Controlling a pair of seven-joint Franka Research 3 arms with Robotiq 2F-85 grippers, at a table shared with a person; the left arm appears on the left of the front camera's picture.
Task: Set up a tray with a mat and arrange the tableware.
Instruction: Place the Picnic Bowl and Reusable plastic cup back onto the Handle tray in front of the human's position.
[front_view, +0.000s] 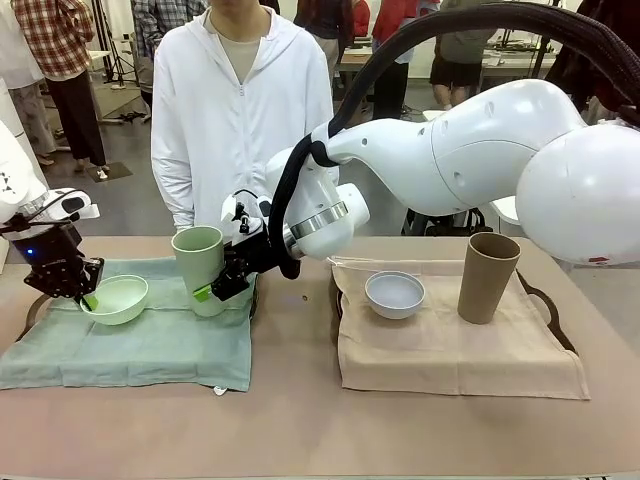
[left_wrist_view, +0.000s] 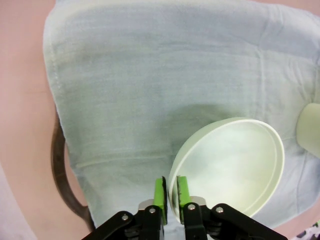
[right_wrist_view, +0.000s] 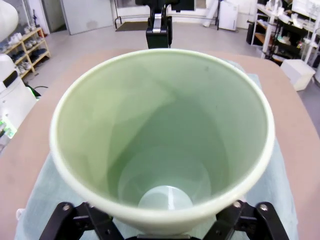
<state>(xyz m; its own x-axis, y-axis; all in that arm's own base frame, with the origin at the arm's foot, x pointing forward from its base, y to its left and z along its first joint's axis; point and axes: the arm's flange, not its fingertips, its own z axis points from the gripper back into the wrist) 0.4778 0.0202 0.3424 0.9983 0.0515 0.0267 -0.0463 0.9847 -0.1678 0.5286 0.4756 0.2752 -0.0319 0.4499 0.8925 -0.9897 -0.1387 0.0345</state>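
The pale green tumbler (right_wrist_view: 165, 150) stands upright on the green mat (front_view: 140, 340), between the right gripper's (front_view: 222, 280) jaws, which sit spread at its sides; whether they press it cannot be told; the left gripper (left_wrist_view: 170, 192) pinches the mint bowl's (left_wrist_view: 230, 165) rim, pads nearly together; the white bowl (front_view: 394, 294) and brown tumbler (front_view: 487, 276) rest on the tan mat (front_view: 450, 350).

Soft matt green cloth mat (front_view: 150, 345), tan cloth mat (front_view: 450, 350); smooth, faintly glossy mint bowl (front_view: 118, 298) and green tumbler (front_view: 200, 262).
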